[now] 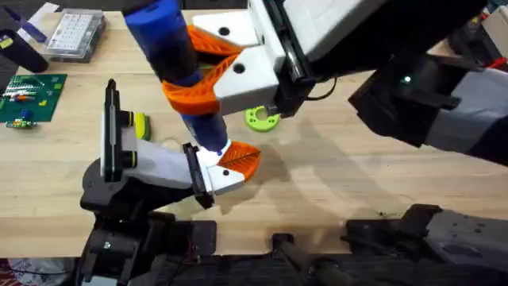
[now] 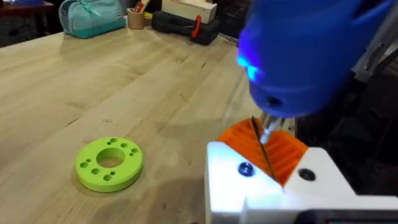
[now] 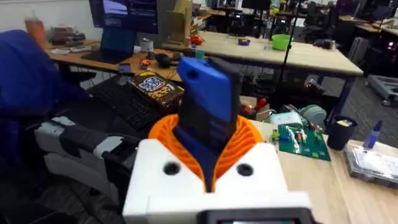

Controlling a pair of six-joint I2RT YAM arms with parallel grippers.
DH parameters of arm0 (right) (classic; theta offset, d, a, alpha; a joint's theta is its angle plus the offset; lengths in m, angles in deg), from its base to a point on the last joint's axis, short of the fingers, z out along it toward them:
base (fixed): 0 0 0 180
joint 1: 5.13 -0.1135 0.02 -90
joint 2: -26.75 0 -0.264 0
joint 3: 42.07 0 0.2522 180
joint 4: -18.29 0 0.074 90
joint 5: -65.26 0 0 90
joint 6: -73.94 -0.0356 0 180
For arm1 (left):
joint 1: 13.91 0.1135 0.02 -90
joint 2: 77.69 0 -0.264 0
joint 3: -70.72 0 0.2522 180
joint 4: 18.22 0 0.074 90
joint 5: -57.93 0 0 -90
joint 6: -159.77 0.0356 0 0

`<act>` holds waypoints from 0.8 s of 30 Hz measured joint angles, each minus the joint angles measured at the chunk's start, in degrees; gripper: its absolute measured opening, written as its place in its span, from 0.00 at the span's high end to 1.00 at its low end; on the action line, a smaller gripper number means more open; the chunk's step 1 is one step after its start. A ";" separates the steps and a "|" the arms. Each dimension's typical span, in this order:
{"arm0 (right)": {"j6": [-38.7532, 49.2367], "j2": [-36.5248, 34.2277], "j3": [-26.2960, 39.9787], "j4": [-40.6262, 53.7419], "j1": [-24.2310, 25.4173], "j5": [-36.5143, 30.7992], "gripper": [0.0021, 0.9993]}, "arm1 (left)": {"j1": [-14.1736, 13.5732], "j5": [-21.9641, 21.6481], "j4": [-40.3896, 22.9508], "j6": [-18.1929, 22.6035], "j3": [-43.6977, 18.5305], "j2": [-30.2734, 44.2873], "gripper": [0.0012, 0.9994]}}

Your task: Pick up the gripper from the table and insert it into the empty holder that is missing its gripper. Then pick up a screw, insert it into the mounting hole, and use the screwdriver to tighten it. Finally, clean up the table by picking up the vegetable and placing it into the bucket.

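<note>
We've got the right gripper (image 3: pixel 208 165) pinching the screwdriver (image 1: pixel 171 56) upright, tip down by the screw (image 2: pixel 246 168) (green ring (image 2: pixel 109 163) sits beside)

Robotics or electronics lab indicated. Long wooden table (image 1: pixel 333 171) seen, green circuit board (image 1: pixel 30 97) and clear parts box (image 1: pixel 75 33) laid on it. Further worktables (image 3: pixel 292 53) seen behind (monitor (image 3: pixel 127 12), keyboard (image 3: pixel 124 102), scattered tools), open-plan room suggested.

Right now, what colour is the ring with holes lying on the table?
Bright green. The ring shows best in the left wrist view, flat on the wooden table.
</note>
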 joint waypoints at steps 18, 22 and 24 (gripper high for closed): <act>-0.33 -2.25 -0.07 -0.28 0.00 -0.44 0.97 | 0.00 0.00 0.00 0.00 0.00 0.00 0.98; -0.33 -2.80 -0.07 -0.27 0.00 -0.55 0.97 | 0.00 0.00 0.00 0.00 0.00 0.00 0.98; -0.31 -2.80 -0.07 -0.28 0.00 -0.58 0.97 | 0.00 0.00 0.00 0.00 0.00 0.00 0.98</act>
